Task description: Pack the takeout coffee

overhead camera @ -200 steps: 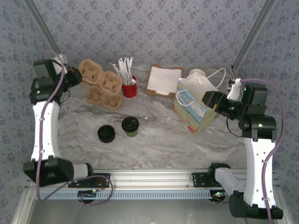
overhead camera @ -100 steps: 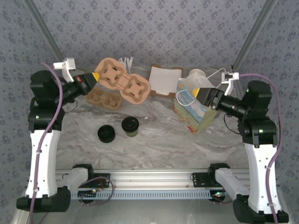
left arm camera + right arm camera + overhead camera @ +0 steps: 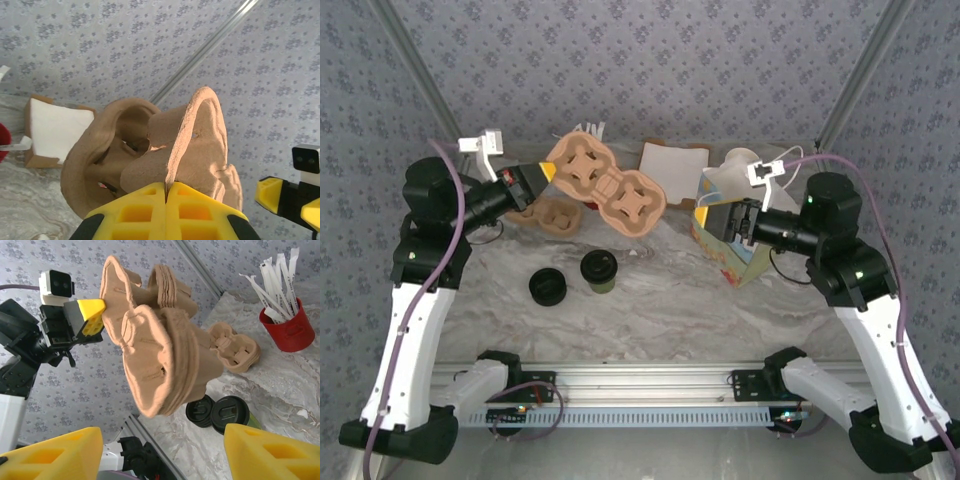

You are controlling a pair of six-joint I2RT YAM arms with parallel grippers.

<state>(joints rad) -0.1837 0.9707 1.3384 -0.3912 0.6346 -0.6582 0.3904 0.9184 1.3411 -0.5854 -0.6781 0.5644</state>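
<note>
"Two tools to report. What does the left one have?"

"My left tool (image 3: 542, 176) is clenched on the edge of a brown pulp cup carrier (image 3: 606, 188). It holds the carrier tilted in the air over the back of the tabletop (image 3: 660, 300). On the left wrist camera I see the yellow fingers (image 3: 135, 212) pressed together on the carrier's rim."

"And the right?"

"My right tool (image 3: 720, 214) is released, its fingers (image 3: 55, 455) spread wide and grasping nothing. It sits by the paper bag (image 3: 725, 255) and faces the raised carrier. I cannot tell whether it touches the bag."

"Where is the coffee?"

"The takeout coffee (image 3: 599, 270) stands upright on the tabletop with its lid on, well apart from both tools. A loose black lid (image 3: 548, 287) lies just beside it, on its left."

"Anything else?"

"A second carrier (image 3: 546, 214) lies flat on the tabletop behind the coffee. A red cup of wrapped straws (image 3: 287, 331) stands near it, and a stack of napkins (image 3: 672, 170) sits at the back beside the bag."
</note>
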